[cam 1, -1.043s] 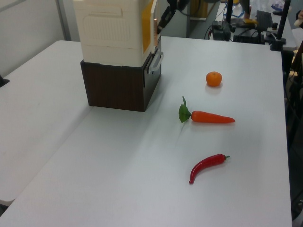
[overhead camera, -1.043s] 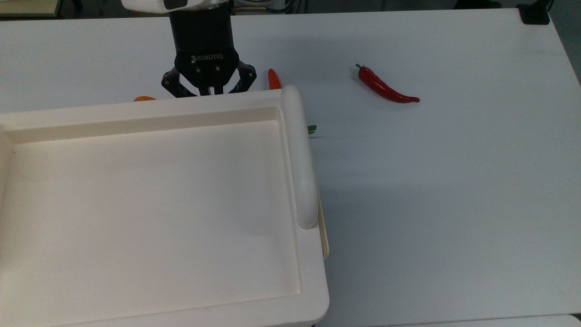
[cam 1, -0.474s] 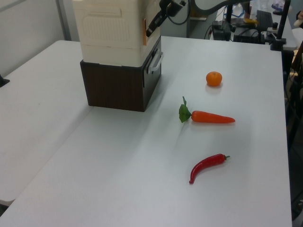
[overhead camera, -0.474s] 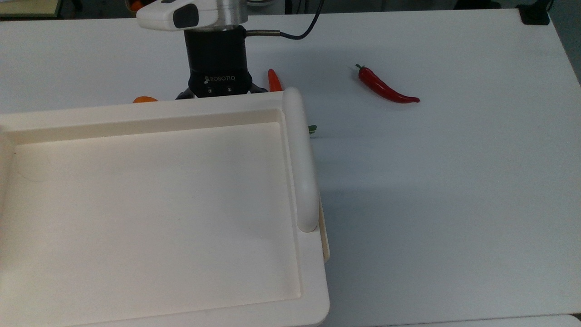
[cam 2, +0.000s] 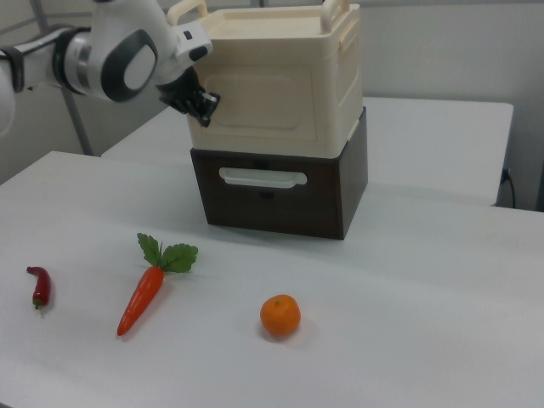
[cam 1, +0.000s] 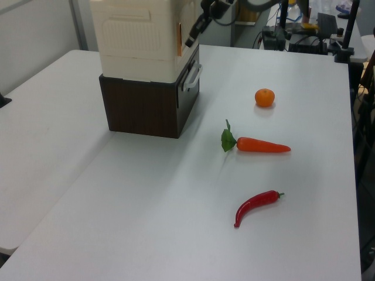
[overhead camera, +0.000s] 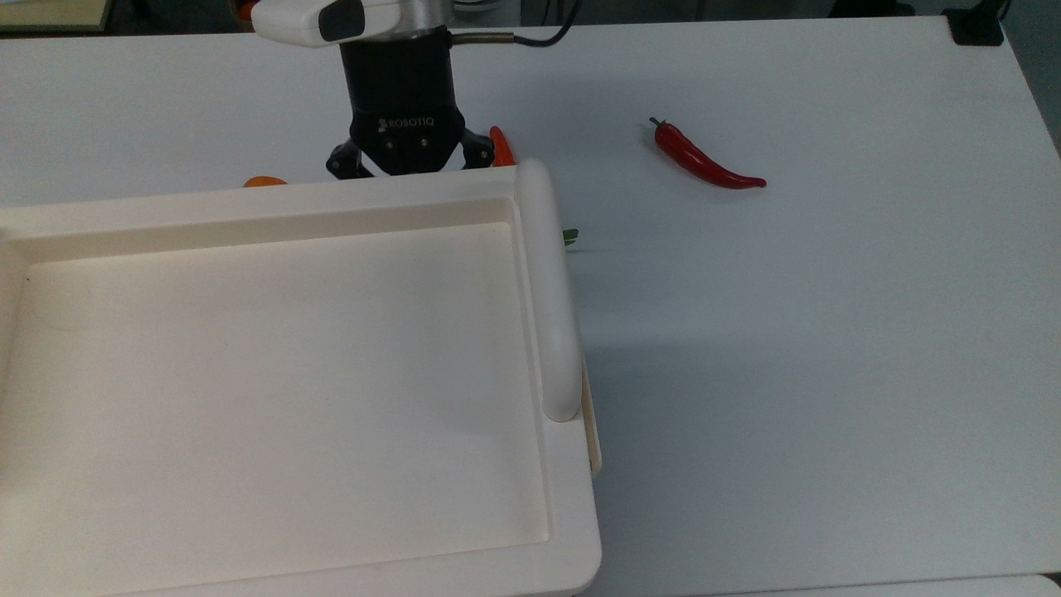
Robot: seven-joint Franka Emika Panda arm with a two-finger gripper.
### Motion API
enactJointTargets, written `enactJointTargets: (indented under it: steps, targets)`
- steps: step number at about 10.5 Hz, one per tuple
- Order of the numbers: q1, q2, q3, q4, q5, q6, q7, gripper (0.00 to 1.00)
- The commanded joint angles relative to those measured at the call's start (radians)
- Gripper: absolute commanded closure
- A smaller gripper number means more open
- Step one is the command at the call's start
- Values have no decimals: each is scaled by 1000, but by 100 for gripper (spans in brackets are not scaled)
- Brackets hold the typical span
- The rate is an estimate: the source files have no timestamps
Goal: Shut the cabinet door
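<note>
Judging by the right view, the cabinet door (cam 2: 262, 104) sat flush in the front of the cream cabinet (cam 2: 280, 81) atop a brown drawer unit (cam 2: 280, 189), so the gripper (cam 2: 202, 105) hung beside it with fingers closed, gripping nothing, apparently done pushing.

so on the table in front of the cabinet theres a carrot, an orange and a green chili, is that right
Not quite: the chili is red, not green, as the right view shows. The rest stands: a carrot and an orange lie on the table in front of the cabinet.
</note>
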Motion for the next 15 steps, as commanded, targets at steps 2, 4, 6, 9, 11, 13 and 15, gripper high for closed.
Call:
enactJointTargets:
  steps: [2,4,6,9,11,13,15]
  targets:
    - [-6,-148,-5,-56,-11,-443,210,99]
    - [-10,-199,-2,-124,-59,-540,306,87]
    - [-15,-233,-2,-167,-89,-560,308,26]
    - [-29,-241,-2,-144,-147,-670,292,0]
    - [-36,-250,-11,-142,-135,-669,268,0]
    - [-36,-248,-11,-142,-135,-666,268,0]
    - [-39,-245,-11,-142,-130,-661,268,0]
